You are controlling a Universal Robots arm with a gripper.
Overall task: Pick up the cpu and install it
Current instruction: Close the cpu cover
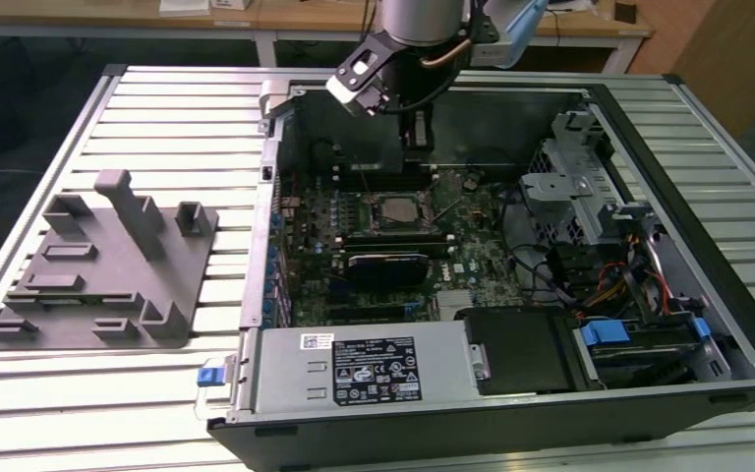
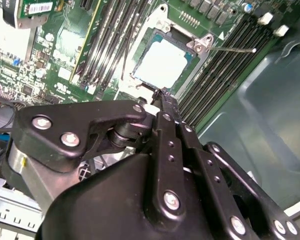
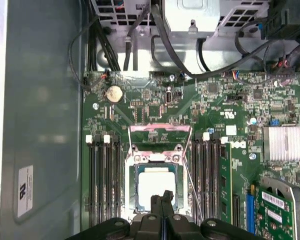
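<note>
Looking into the open computer case (image 1: 509, 423) on the slatted table (image 1: 154, 108): found the cpu (image 3: 157, 184) lying flat inside the socket frame (image 3: 132, 195) of the green motherboard (image 3: 230, 105), silvery top up. Confirmed in the second wrist view too (image 2: 162, 62), and as a pale square mid-board in the exterior view (image 1: 385, 209).

Caught the gripper (image 3: 162, 196) right over one edge of the chip, fingertips pinched together, nothing between them. Same in the second wrist view (image 2: 162, 95): tips closed, empty. Could not tell whether touching the plate or just clear of it.

Noted the load plate (image 3: 160, 127) hinged open, off the chip. Saw the thin wire lever (image 3: 189, 187) angled out between socket and memory slots (image 3: 102, 185), not latched.

Spotted the grey fixture block (image 1: 102, 265) on the table at the exterior view's left, well apart from the case.
</note>
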